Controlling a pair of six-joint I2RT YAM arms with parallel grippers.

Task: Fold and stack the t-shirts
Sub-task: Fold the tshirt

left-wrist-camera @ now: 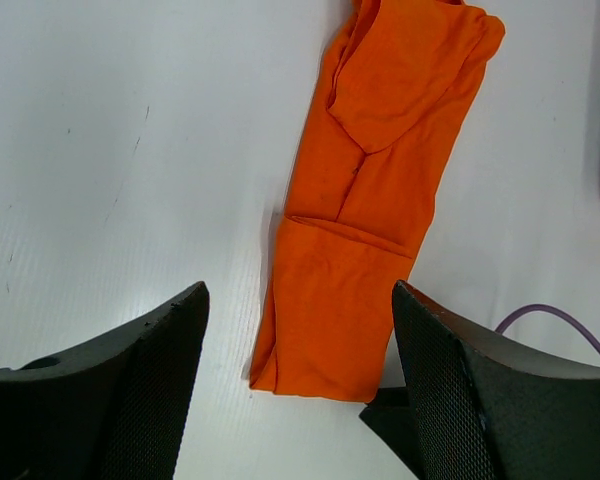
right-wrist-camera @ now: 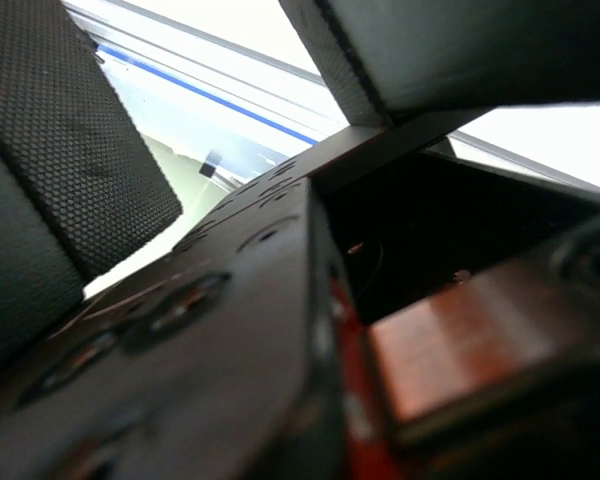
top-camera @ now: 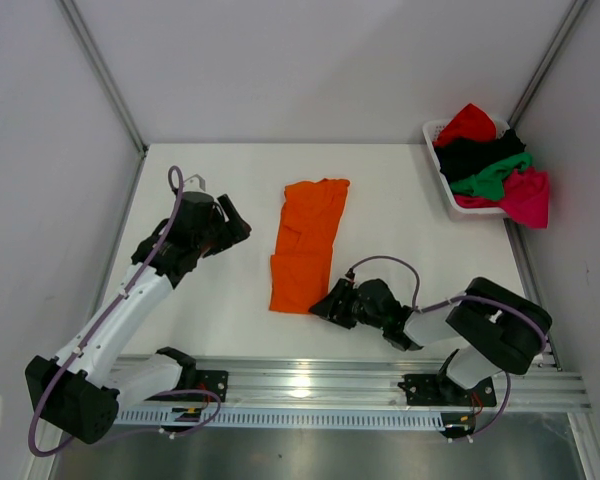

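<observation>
White tabletop [top-camera: 410, 250] boxed in by pale walls, metal rail [top-camera: 310, 385] along the near edge. At mid-table, the orange t-shirt [top-camera: 308, 245], folded into a long narrow strip with a crease across its near half. Runs near to far, leaning a little right toward the far end; short near hem facing the arm bases.

Off to the strip's left, about level with its middle and well apart from the cloth, the left gripper [top-camera: 238, 222]: jaws spread wide, nothing between them. Low at the strip's near right corner, the right gripper [top-camera: 325, 305]: just beside the hem or touching it, cannot tell which. Fingers parted, no orange between them in the wrist view, so released rather than grasping. Plainly the nearer of the two.

Likely next: a fold across the long axis, one short end carried onto the other. Calls for a pinch at the near hem, right side as good as in place, left facing a reach rightward and nearer.

Nothing lying between either gripper and the cloth. At the far right corner, well apart, the white basket [top-camera: 448, 195] heaped with the red t-shirt [top-camera: 468, 122], black t-shirt [top-camera: 475, 155], green t-shirt [top-camera: 495, 175] and magenta-pink t-shirt [top-camera: 528, 195], the last spilling over its rim.
</observation>
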